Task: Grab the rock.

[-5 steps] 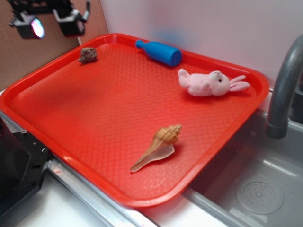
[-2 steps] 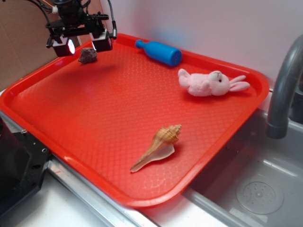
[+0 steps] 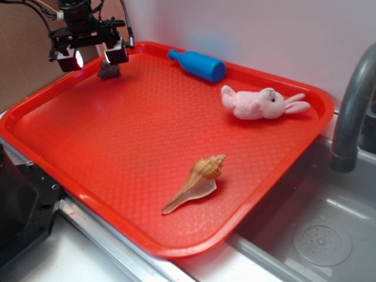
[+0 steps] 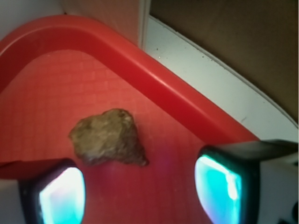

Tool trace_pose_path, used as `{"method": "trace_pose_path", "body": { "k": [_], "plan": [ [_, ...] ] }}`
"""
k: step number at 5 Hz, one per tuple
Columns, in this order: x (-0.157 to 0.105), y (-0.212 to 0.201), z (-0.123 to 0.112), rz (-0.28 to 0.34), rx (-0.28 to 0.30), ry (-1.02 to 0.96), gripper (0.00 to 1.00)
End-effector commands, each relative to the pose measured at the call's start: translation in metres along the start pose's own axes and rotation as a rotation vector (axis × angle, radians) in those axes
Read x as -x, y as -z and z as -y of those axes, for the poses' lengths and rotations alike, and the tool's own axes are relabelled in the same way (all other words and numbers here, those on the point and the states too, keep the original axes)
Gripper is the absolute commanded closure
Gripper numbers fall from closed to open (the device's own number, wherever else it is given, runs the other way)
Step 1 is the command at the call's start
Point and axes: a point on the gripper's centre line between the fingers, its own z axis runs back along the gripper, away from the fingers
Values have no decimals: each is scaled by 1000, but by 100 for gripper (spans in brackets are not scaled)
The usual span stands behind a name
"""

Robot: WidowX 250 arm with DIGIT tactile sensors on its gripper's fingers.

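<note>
The rock (image 3: 108, 71) sits in the far left corner of the red tray (image 3: 176, 247), close to the raised rim, well apart from the blue bottle (image 3: 197, 64), the pink toy rabbit (image 3: 261, 103) and the seashell (image 3: 197, 182). The claw (image 3: 92, 55) hangs over that corner with its 2 fingers spread wide and nothing held between them; from the side view I cannot tell whether either finger touches the stone, but the wrist view shows a clear strip of tray between the rock (image 4: 108, 137) and the right finger (image 4: 229, 184). There the stone lies off-centre, crowding the left finger (image 4: 58, 191) and mostly ahead of the tips. To do this step well, I would say the claw should slide forward and a touch to its left until the stone is centred in the gap, then drop until the tips are almost on the tray floor before closing. The rock is lumpy, so squeezing across its broad middle looks safer than catching the pointed end, and the nearby rim leaves little room on that side.
</note>
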Motion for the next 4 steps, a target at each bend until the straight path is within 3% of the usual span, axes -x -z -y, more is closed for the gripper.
{"method": "trace_pose_path", "body": {
  "k": [1, 2, 3, 4],
  "plan": [
    [-2, 18, 1, -3, 24, 32, 0],
    [-9, 24, 3, -15, 20, 9, 100],
    [-4, 1, 0, -60, 20, 53, 100],
    [8, -49, 5, -60, 70, 133, 100]
  ]
}}
